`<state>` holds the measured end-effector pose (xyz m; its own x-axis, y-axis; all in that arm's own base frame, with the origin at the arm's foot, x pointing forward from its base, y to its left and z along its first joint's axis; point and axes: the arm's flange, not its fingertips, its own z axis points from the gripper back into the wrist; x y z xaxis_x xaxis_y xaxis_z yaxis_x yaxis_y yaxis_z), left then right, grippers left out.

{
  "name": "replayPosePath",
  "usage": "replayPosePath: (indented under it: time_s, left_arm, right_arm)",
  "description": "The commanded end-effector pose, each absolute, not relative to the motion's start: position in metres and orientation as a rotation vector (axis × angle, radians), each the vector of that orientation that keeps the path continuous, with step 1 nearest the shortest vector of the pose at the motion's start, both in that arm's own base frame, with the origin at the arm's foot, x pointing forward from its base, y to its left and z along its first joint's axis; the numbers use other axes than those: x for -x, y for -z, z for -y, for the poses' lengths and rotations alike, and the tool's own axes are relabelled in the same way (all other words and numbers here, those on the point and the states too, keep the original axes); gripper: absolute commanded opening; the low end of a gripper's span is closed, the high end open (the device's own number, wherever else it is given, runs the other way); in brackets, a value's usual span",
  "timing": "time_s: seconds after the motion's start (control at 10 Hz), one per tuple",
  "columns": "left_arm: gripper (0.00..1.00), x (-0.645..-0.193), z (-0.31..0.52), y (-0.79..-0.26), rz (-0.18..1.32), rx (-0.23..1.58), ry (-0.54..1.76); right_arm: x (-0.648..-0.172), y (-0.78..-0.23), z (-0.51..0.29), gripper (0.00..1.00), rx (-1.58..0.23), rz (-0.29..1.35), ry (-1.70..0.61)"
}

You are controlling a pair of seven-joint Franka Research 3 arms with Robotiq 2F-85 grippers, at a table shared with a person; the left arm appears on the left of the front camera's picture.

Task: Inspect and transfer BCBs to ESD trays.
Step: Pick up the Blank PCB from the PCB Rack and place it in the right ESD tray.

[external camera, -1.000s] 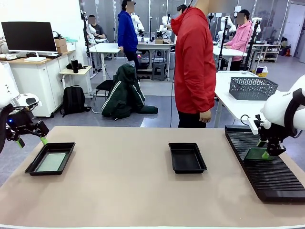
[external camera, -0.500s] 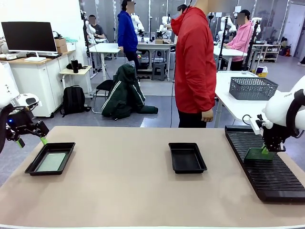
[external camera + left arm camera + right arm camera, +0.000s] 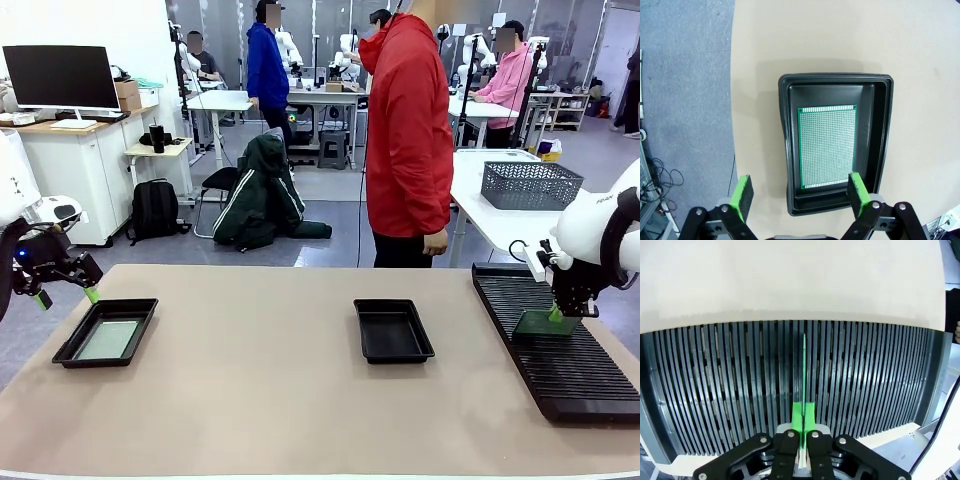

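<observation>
Right fingers (image 3: 797, 416) clamp a BCB (image 3: 804, 365) standing on edge in a rack (image 3: 560, 370) slot, likely for a straight lift-out. Left fingers (image 3: 743, 192) gape over the tray (image 3: 835, 79) farthest from the rack, a second BCB (image 3: 827, 146) flat inside.

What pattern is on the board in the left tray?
The board is green with a fine dotted grid, clearest in the left wrist view.

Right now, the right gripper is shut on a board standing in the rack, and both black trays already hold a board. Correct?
No: the middle tray is bare. Just the left tray holds a board, as the front view shows. The right gripper is indeed shut on a second board standing in the rack.
</observation>
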<state>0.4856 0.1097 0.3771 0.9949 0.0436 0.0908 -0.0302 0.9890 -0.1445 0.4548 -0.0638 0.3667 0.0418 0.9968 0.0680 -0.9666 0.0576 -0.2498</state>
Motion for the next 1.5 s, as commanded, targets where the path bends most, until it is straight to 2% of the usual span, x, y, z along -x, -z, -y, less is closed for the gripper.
replayPosePath:
  time_s: [0.0,0.7,1.1,1.4]
  left_arm:
    - [1.0,-0.486,-0.111,-0.375,0.1,0.145,-0.035]
    - [1.0,-0.486,-0.111,-0.375,0.1,0.145,-0.035]
    - [1.0,-0.486,-0.111,-0.375,0.1,0.145,-0.035]
    - [1.0,-0.486,-0.111,-0.375,0.1,0.145,-0.035]
  right_arm:
    - [-0.455,-0.367,0.064,0.0,0.15,0.248,-1.514]
    - [-0.455,-0.367,0.064,0.02,0.15,0.247,-1.511]
    - [-0.431,-0.444,0.072,0.02,0.203,0.262,-1.477]
    - [-0.417,-0.552,0.077,0.02,0.203,0.23,-1.433]
